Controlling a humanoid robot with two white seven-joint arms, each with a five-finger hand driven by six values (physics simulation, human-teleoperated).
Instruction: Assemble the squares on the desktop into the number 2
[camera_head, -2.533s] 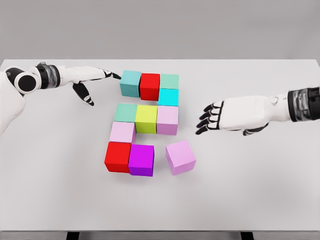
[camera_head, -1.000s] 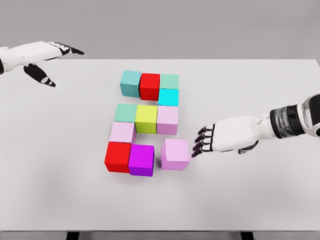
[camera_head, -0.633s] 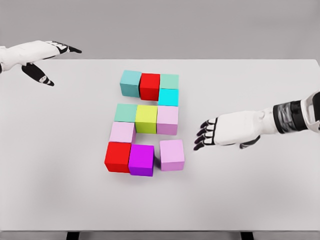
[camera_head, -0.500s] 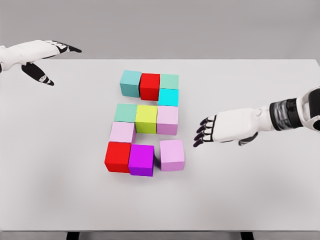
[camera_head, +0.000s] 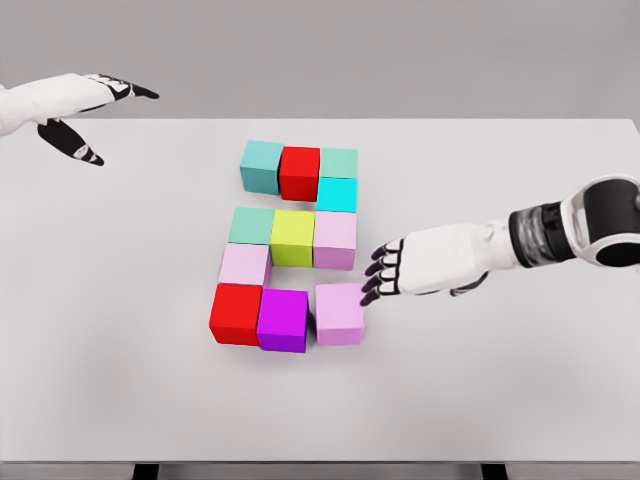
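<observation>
The right hand (camera_head: 385, 272), fingers spread and holding nothing, now has its dark fingertips (camera_head: 368, 290) at the right edge of the pale lilac cube (camera_head: 340, 313) in the bottom row; half a second ago it hung clear of that cube, further right. The lilac cube has slid slightly left and sits just beside the magenta cube (camera_head: 283, 319), a thin gap between them. The left hand (camera_head: 75, 100), open with fingers extended, remains raised over the far left corner of the plain white table (camera_head: 500, 390), much as before.

The other cubes have not moved. The top row reads teal cube (camera_head: 262, 165), red cube (camera_head: 300, 172), sea-green cube (camera_head: 339, 162), with a cyan cube (camera_head: 337, 194) beneath the last. The middle row holds a green-teal cube (camera_head: 252, 225), a yellow-green cube (camera_head: 293, 237) and a pink-lilac cube (camera_head: 335, 239). A second lilac cube (camera_head: 245, 264) sits below the green-teal one, above the lower red cube (camera_head: 236, 313).

No writing or labels show on any cube.
</observation>
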